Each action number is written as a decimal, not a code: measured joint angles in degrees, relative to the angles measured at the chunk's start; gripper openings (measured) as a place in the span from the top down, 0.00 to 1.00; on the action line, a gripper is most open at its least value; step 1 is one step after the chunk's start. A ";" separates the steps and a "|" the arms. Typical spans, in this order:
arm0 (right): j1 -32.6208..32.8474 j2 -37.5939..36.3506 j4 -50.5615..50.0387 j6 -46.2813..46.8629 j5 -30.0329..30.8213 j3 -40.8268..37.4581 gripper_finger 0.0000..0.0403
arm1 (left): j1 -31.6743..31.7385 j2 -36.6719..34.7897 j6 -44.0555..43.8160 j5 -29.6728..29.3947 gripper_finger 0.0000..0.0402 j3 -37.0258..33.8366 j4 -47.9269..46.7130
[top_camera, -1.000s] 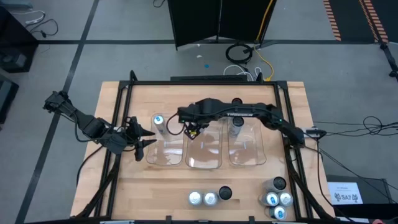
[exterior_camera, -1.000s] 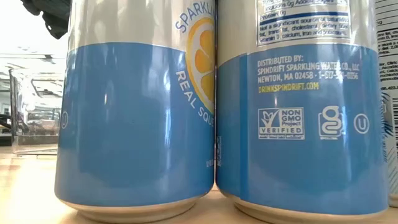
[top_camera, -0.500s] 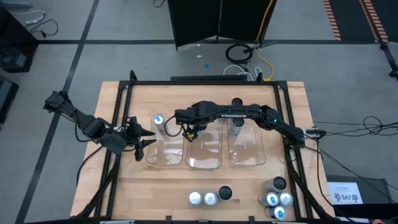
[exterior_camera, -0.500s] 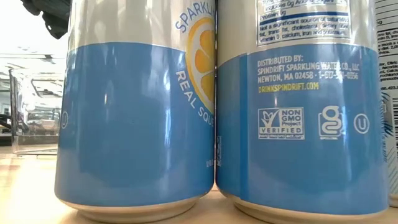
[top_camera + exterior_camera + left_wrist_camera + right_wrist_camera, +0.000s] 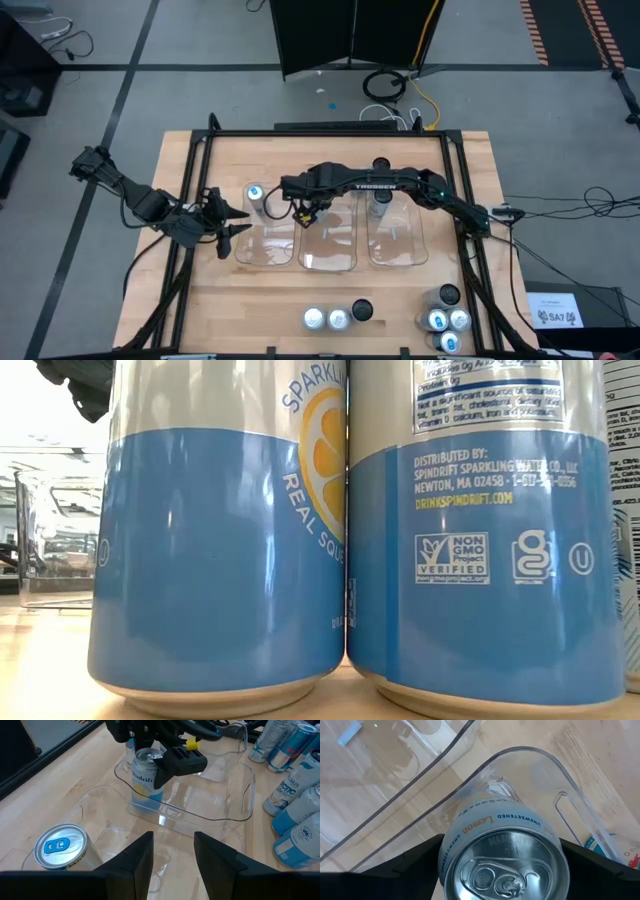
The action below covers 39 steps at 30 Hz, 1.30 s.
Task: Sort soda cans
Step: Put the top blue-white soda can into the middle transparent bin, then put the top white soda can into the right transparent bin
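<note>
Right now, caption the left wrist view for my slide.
Right pincer around a silver-topped can standing in the middle clear tray.

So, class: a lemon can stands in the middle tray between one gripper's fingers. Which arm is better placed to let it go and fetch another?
The right gripper: its fingers flank the lemon can in the middle tray. The left gripper waits beside the trays.

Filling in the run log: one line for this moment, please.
right gripper: fingers open around lemon can in middle tray | left gripper: waiting beside left tray
</note>
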 joint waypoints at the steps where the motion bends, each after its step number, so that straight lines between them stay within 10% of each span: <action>1: 0.00 -0.13 -0.12 0.02 0.00 0.00 0.18 | 0.00 0.00 0.02 0.00 0.62 0.00 0.00; 39: -0.14 -7.25 -1.66 3.41 0.24 0.00 0.02 | 0.01 0.00 0.00 0.02 0.62 0.00 -0.02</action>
